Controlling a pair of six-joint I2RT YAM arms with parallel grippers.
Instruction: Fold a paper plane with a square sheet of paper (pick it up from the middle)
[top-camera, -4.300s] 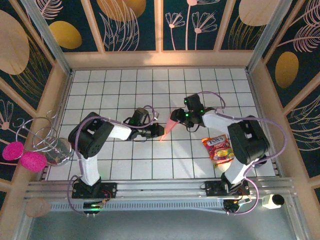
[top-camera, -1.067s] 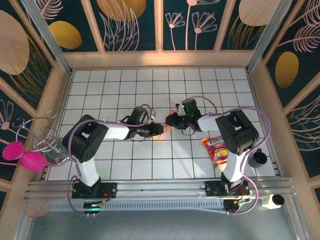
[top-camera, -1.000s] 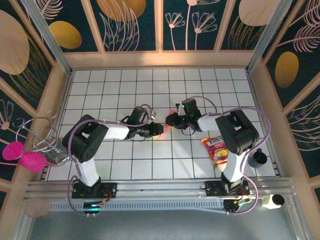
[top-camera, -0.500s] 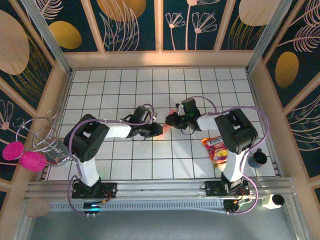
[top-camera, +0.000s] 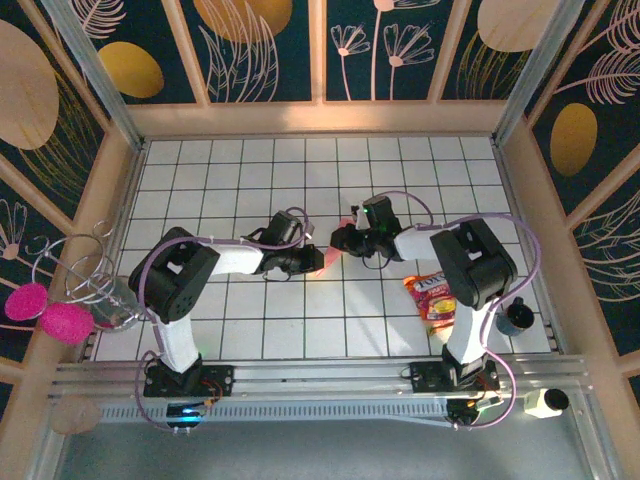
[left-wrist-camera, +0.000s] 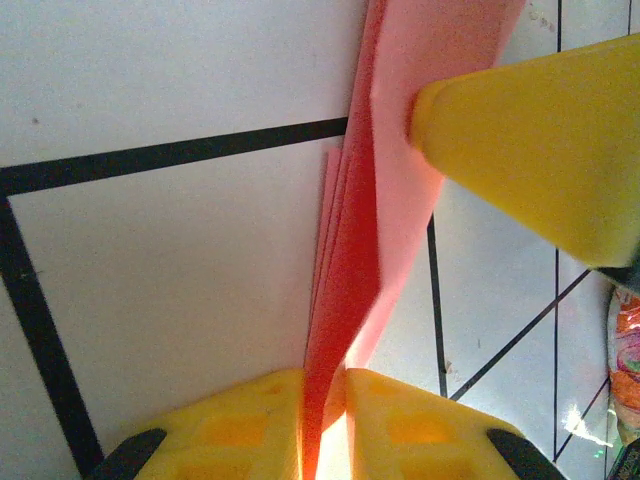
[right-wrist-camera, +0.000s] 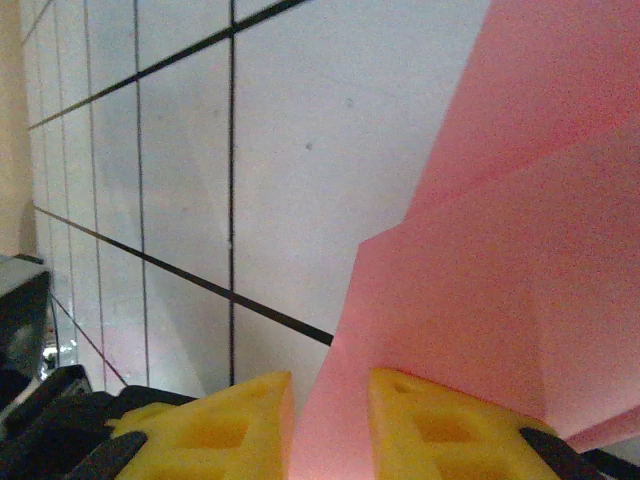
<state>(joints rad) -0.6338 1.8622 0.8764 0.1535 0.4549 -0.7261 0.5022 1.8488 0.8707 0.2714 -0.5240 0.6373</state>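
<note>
The salmon-pink sheet of paper (top-camera: 327, 257) is folded into a narrow, layered strip, held above the middle of the tiled table. In the left wrist view the folded paper (left-wrist-camera: 400, 150) rises edge-on from between my yellow pads, and my left gripper (left-wrist-camera: 322, 385) is shut on its lower end. My right gripper (top-camera: 340, 242) faces the left gripper (top-camera: 318, 260) almost tip to tip. One of the right gripper's yellow fingers (left-wrist-camera: 540, 140) presses the paper's upper part. In the right wrist view the paper (right-wrist-camera: 500, 280) passes between the pads of my right gripper (right-wrist-camera: 330, 390), which is still partly open.
A red and yellow snack packet (top-camera: 436, 297) lies to the right, near the right arm's base. A dark cup (top-camera: 516, 317) stands at the table's right edge. A wire rack with a glass (top-camera: 110, 300) and pink balls (top-camera: 60, 320) sit outside the left wall.
The left gripper's jaws have widened slightly on the folded paper. Earlier the paper hung as a long point from the right gripper; now the grippers sit close together.
</note>
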